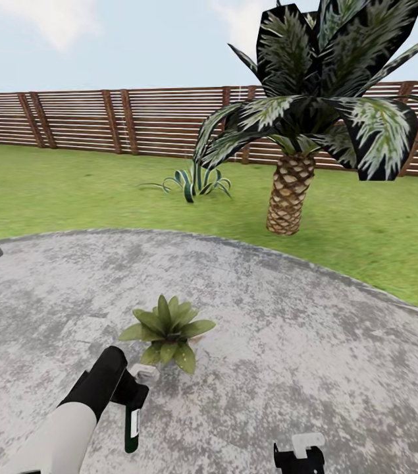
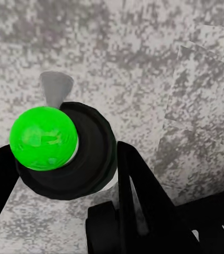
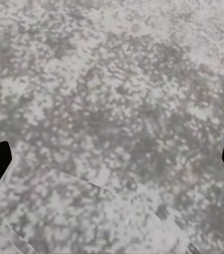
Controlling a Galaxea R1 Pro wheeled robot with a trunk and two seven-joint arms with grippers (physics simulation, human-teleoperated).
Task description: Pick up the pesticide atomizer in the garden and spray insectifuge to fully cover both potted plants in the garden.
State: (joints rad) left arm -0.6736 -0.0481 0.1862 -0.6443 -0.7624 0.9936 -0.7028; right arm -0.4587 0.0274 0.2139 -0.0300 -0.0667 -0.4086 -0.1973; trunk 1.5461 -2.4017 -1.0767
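Atomizer pickup: done, judging by the pesticide atomizer [image 1: 131, 428] off the paving and clamped in the left gripper [image 1: 131, 395], bottle hanging down, green-knobbed black spray head [image 1: 145, 374] uppermost.
Atomizer place: just on the robot's side of the potted plant [image 1: 167, 331], spray head close to the nearest leaves, not touching as far as the head view tells.
Left jaws: pinching the bottle; in the left wrist view the dark fingers [image 2: 138, 190] sit either side of the round dark body [image 2: 93, 153], a bright green disc [image 2: 44, 138] toward the camera.
Right gripper [image 1: 299, 457]: low over bare paving [image 3: 112, 106], well to the right of the plant; jaws spread wide, nothing between them.
Spraying, first plant: no mist or wetting visible; coverage cannot be told, so likely in hand or about to begin.
Spraying, second plant: left to do, by judgement; one low rosette only to point at here.
Not targets: palm [image 1: 291, 191] and striped agave [image 1: 195, 181] on the lawn beyond the plant, before the slatted fence [image 1: 77, 122].
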